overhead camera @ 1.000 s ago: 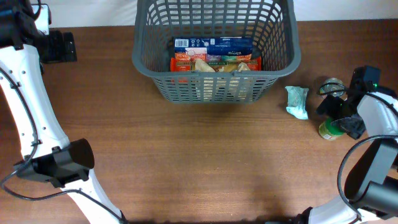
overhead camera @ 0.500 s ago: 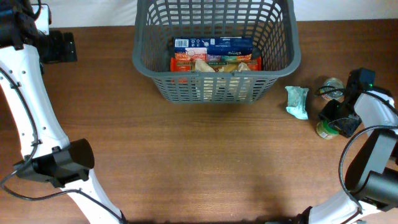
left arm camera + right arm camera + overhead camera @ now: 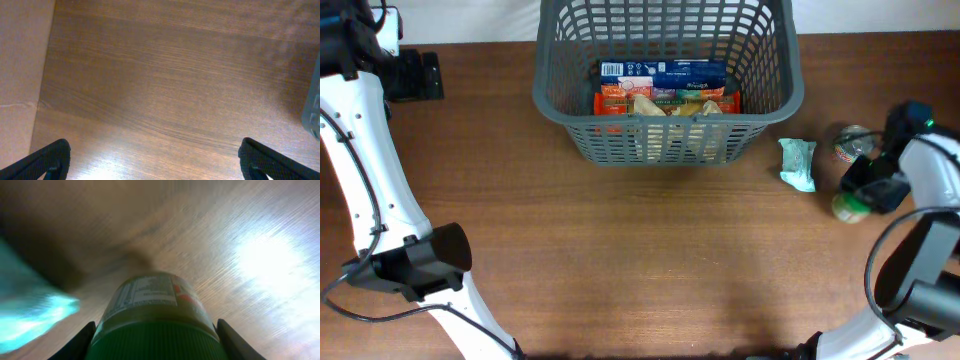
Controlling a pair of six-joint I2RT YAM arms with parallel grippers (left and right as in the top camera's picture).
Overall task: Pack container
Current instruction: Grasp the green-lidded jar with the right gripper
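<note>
Green-capped cylindrical jar (image 3: 150,297) was held at 3 o'clock just above brown wooden table (image 3: 620,260), right gripper (image 3: 157,342) clamped round its cap; best lifted straight, clearing thick rim of dark grey lattice plastic basket (image 3: 665,119) at 12 o'clock; left gripper (image 3: 155,157) was spread, empty.

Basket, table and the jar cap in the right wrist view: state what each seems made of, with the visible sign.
Basket: likely moulded plastic, matte grey, uniform slotted lattice. Table: wood or wood-look laminate, slight sheen, brown grain lines. Jar cap: probably plastic, green, finely ribbed.
</note>
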